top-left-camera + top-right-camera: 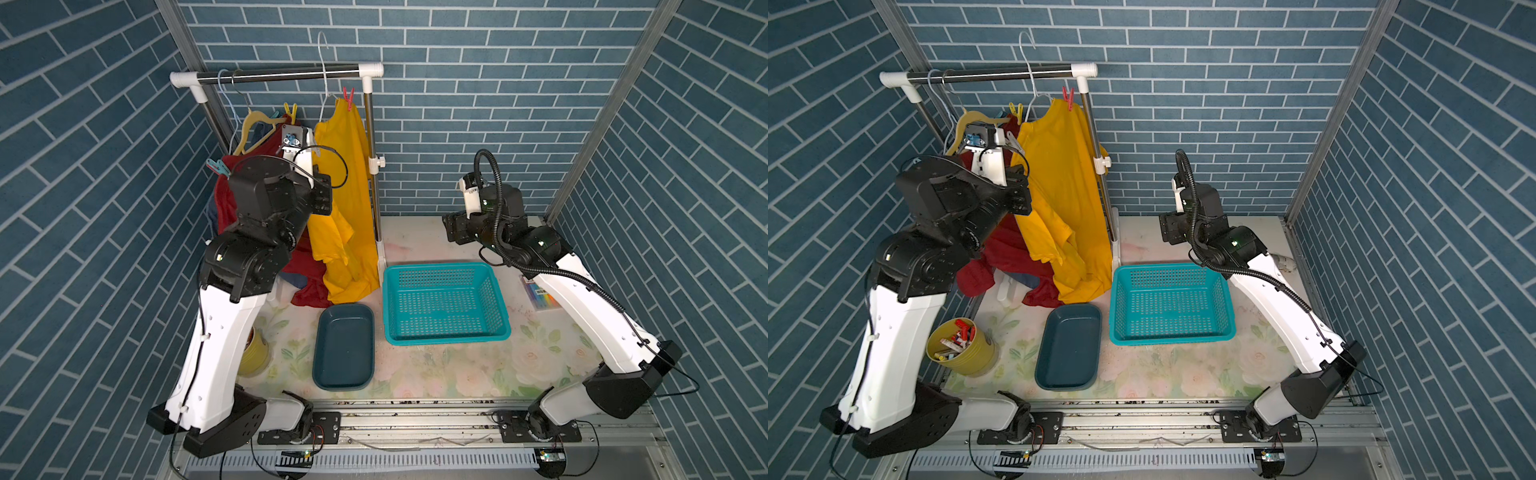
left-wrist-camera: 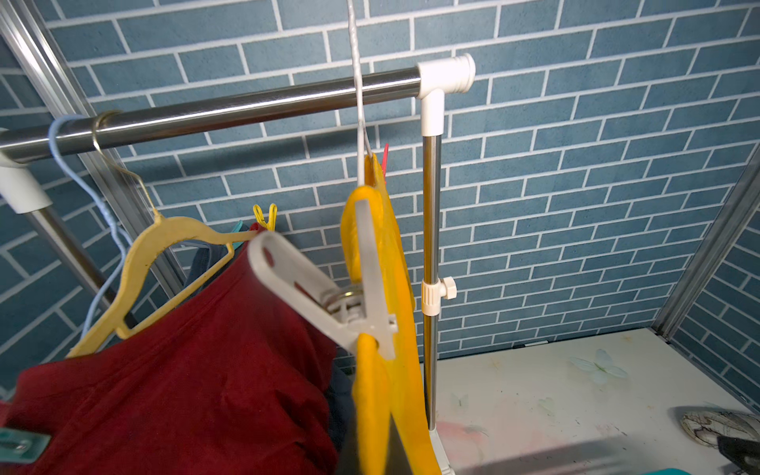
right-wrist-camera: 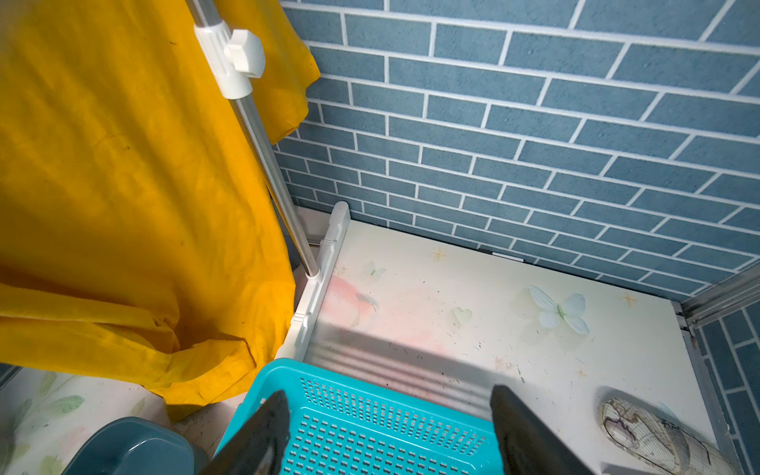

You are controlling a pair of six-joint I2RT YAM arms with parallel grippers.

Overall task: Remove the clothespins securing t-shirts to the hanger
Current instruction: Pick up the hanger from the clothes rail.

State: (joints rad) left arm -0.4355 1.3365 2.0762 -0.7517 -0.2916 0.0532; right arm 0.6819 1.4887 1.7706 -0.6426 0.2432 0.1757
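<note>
Left gripper [image 1: 1005, 140] is clamped shut at the rack, its catch hidden. Just ahead, the grey-white clothespin [image 2: 329, 296], long axis tilted, bites the orange-yellow t-shirt [image 2: 397, 288]. Beyond are 1 yellow clothespin [image 2: 265, 216] and 1 red clothespin [image 1: 349, 99]. Right gripper [image 3: 390, 436] is spread wide and empty, well apart, so the left arm is nearer.

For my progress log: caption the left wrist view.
Grey-white clothespin clipped to the orange-yellow t-shirt, dark red t-shirt beside it, rail above.
</note>
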